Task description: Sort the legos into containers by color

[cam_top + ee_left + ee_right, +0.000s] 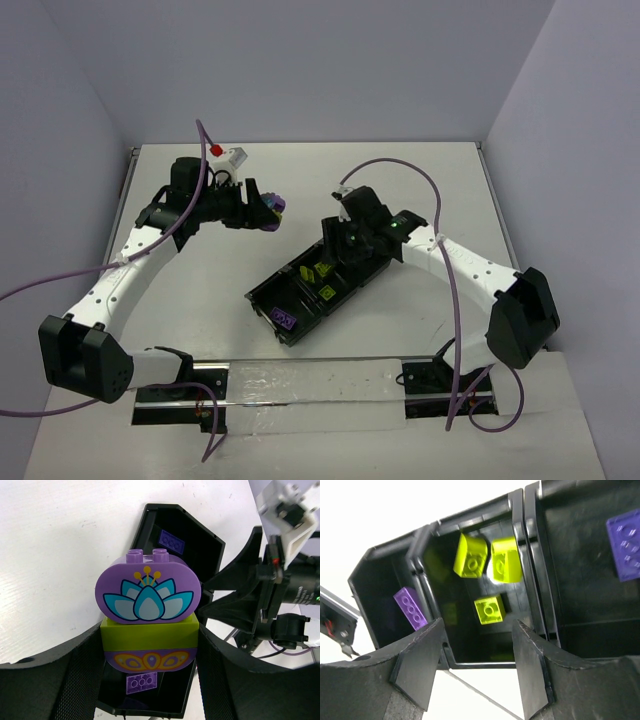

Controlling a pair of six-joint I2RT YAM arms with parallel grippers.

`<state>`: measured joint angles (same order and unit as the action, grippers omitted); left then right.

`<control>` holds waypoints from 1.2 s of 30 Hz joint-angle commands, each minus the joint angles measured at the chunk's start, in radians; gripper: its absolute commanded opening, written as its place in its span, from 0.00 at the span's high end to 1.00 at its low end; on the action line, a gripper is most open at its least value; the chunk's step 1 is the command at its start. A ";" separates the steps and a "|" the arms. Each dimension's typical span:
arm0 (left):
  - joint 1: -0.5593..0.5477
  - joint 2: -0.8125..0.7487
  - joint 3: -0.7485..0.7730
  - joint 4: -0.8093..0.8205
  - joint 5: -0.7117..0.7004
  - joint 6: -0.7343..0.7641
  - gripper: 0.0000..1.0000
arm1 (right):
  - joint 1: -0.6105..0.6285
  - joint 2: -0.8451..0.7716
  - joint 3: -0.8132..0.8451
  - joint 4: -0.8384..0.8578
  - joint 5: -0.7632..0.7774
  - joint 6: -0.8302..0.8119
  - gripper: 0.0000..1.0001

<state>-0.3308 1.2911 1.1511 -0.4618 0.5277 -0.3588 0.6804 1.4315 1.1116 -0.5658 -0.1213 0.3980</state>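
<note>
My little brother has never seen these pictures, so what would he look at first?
Probably the stacked block gripped in the left tool: its top purple brick has a big blue lotus flower painted on it, above a yellow-green one. Next come the three bright yellow-green legos lying in the middle compartment of the black tray, with a purple lego in the compartment at each end.

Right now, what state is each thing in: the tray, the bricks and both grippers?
tray: all three compartments hold legos.
yellow-green legos: three, loose in the middle compartment.
purple legos: one lying in each end compartment.
stacked block: three bricks joined, purple on yellow-green on purple, not sorted.
left gripper: shut on the stacked block.
right gripper: open, empty, above the middle compartment.
</note>
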 commanded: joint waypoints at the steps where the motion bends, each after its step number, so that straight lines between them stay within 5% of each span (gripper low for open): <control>1: 0.003 -0.010 0.040 0.045 0.070 0.023 1.00 | -0.021 -0.012 0.115 -0.022 0.026 -0.011 0.39; 14: -0.015 -0.021 0.037 0.042 0.152 0.066 1.00 | -0.145 0.182 0.542 0.037 -0.281 0.214 0.31; 22: -0.022 -0.023 0.044 0.031 0.138 0.067 1.00 | -0.126 0.248 0.590 0.111 -0.379 0.320 0.24; 36: -0.028 -0.016 0.044 0.031 0.125 0.067 1.00 | -0.059 0.305 0.594 0.115 -0.418 0.305 0.28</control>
<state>-0.3539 1.2907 1.1515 -0.4595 0.6531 -0.3072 0.6050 1.7089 1.6516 -0.4969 -0.5078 0.7093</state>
